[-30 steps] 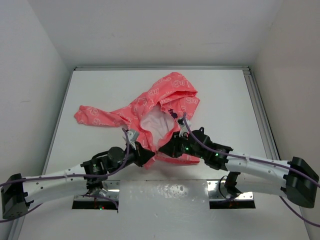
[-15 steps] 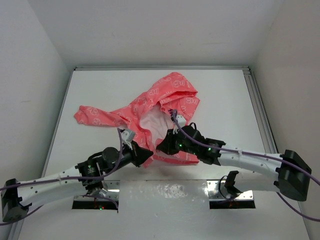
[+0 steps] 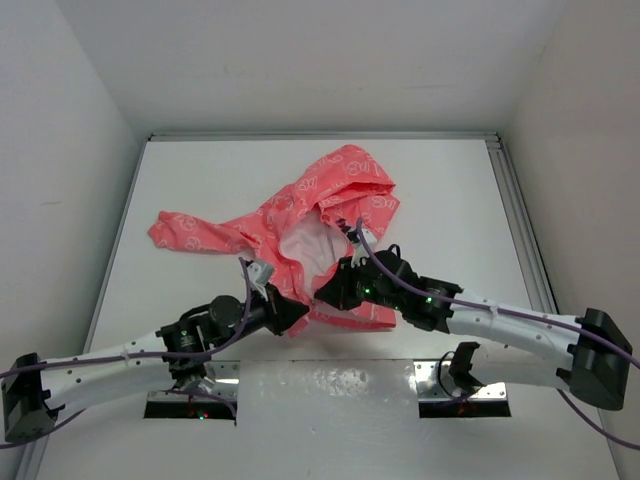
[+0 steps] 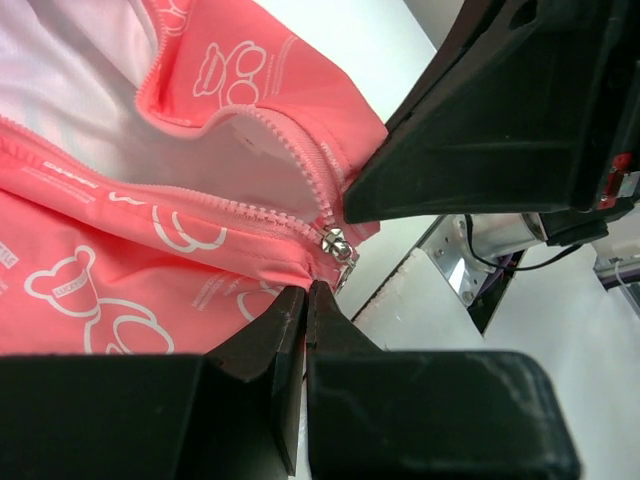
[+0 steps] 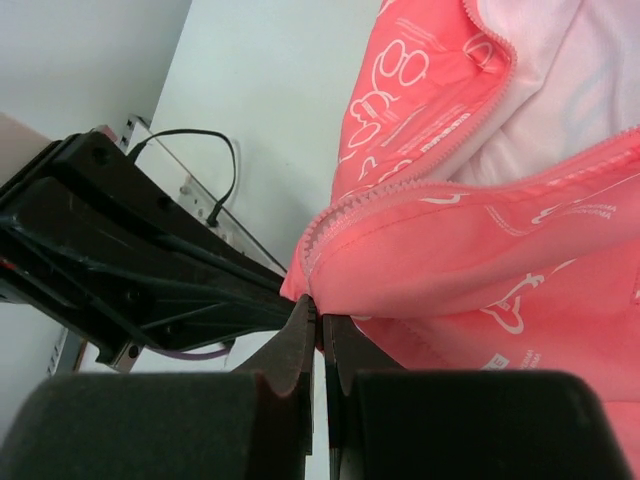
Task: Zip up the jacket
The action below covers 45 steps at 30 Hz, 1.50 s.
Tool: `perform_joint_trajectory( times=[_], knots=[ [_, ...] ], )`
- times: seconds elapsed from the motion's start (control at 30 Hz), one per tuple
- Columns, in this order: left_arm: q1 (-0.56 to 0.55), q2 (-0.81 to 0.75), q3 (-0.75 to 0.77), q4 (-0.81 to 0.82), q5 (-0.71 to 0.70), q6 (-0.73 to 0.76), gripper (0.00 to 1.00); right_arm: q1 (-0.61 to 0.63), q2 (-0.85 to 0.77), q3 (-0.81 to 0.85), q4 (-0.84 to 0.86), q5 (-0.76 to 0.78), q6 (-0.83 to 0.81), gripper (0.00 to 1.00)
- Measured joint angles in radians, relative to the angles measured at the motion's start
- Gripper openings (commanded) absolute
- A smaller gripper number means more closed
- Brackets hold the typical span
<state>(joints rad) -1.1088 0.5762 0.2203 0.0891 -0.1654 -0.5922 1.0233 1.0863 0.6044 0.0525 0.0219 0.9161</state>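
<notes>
The coral-pink jacket lies crumpled mid-table with its front open, white lining showing, the hood at the back right and one sleeve stretched left. Both grippers meet at its near hem. My left gripper is shut on the hem fabric just below the metal zipper slider. My right gripper is shut on the other hem corner, right under the zipper teeth. In each wrist view the other gripper shows as a black body close by.
The white table has a raised metal rail along its right side and a wall behind. The arm mounts and a metal strip lie along the near edge, just below the jacket's hem.
Both grippers stay shut at the hem. The right arm swung slightly left and back again; the jacket has hardly shifted.
</notes>
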Motion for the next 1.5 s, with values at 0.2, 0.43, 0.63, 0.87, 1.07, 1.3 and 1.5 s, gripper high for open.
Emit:
perform_joint_trajectory(
  times=[0.2,0.43,0.63,0.87,1.07,1.3,1.5],
  knots=[
    [0.0,0.026,0.0,0.017,0.025,0.0,0.0,0.0,0.027,0.0,-0.01,0.007,-0.002,0.0],
    [0.0,0.045,-0.013,0.027,0.058,-0.004,0.0,0.0,0.076,0.0,-0.013,0.009,-0.003,0.0],
    [-0.002,0.061,-0.028,0.046,0.108,-0.015,0.0,-0.002,0.056,-0.018,-0.002,0.009,0.01,0.29],
    [-0.002,0.066,-0.056,0.039,0.19,-0.03,0.0,-0.006,-0.068,-0.064,-0.002,0.015,0.038,0.64],
    [-0.002,0.065,-0.058,0.027,0.229,-0.043,0.0,-0.001,-0.266,-0.188,-0.017,-0.021,0.103,0.05],
    [-0.002,0.069,-0.058,0.029,0.241,-0.045,0.0,0.216,-0.368,-0.383,0.037,0.0,0.233,0.31],
    [-0.002,0.084,-0.058,0.033,0.255,-0.053,0.0,0.322,-0.22,-0.431,0.204,0.03,0.283,0.57]
  ],
)
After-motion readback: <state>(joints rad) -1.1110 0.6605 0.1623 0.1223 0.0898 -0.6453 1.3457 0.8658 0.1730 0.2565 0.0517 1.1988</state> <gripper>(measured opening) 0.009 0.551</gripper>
